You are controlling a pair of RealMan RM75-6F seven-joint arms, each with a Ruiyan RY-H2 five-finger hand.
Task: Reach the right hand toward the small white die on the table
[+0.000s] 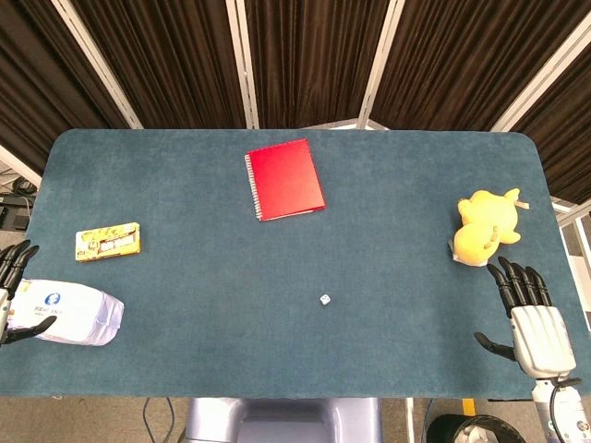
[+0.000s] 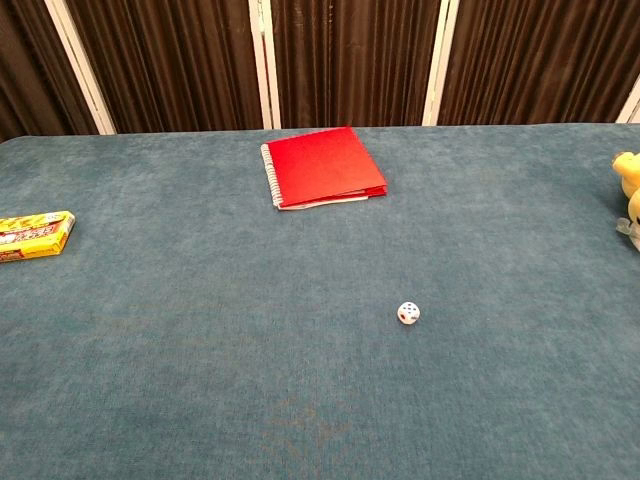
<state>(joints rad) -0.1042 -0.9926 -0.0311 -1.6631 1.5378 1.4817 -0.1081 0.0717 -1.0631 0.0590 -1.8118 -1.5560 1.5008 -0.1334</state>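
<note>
Blue table (image 1: 185, 203) spread wide; red notebook (image 1: 284, 179) at 12 o'clock; right hand (image 1: 533, 318) at 4 o'clock, fingers apart, empty; die (image 1: 325, 300) near 6 o'clock, well apart; likely light, hard, slippery; best pinched across opposite faces.

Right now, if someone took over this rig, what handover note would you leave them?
Right hand: open, fingers spread, holding nothing, at the near right edge of the table, just below the yellow plush toy.
Left hand: at the near left edge, beside a white packet; whether it grips the packet is unclear.
Small white die: alone on the cloth near the middle, nearer than the red notebook.
Done: nothing visible; the right hand is far from the die.
Left: reach the right hand leftward to the die.
</note>
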